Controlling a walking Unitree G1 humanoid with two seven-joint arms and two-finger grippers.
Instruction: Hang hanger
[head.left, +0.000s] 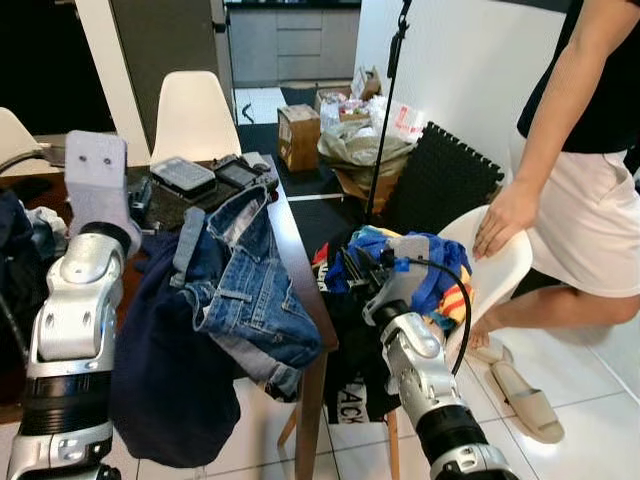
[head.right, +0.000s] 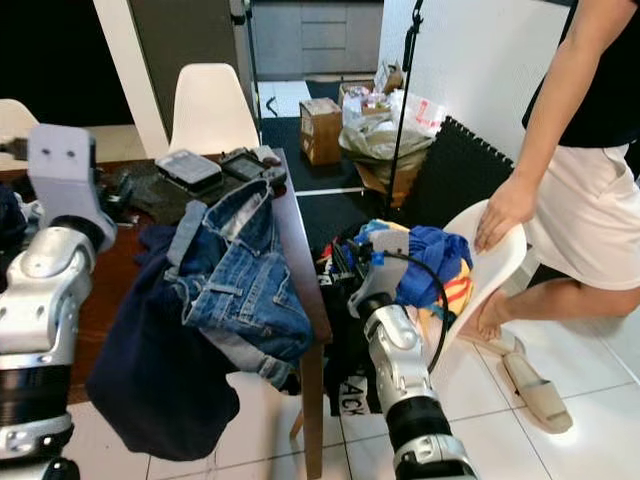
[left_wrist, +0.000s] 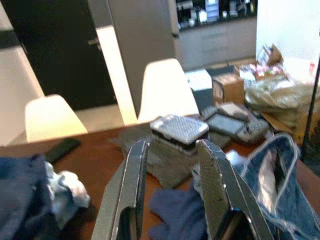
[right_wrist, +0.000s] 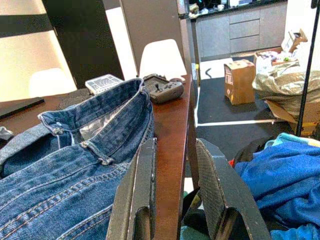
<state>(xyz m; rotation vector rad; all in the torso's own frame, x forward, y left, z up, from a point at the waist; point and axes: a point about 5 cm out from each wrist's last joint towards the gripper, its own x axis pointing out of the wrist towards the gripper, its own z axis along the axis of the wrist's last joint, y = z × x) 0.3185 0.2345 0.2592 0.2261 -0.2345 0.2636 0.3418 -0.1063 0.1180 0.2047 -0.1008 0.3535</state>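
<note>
My left arm (head.left: 75, 290) is raised over the brown table (head.left: 292, 235). The left gripper (left_wrist: 172, 150) is open with nothing between its fingers, and it looks across the tabletop toward a clear plastic box (left_wrist: 179, 128). My right arm (head.left: 415, 360) reaches forward beside the table's right edge. The right gripper (right_wrist: 176, 150) is open and holds nothing. It sits between the blue jeans (head.left: 245, 280) that hang off the table and a pile of blue and coloured clothes (head.left: 430, 265) on a white chair (head.left: 505, 270).
A person stands at the right with a hand (head.left: 505, 215) on the white chair's back. A dark navy garment (head.left: 165, 370) hangs off the table. Controllers (head.left: 240, 172) lie on the table. A light-stand pole (head.left: 385, 110), a cardboard box (head.left: 298, 135) and slippers (head.left: 525, 400) stand on the floor.
</note>
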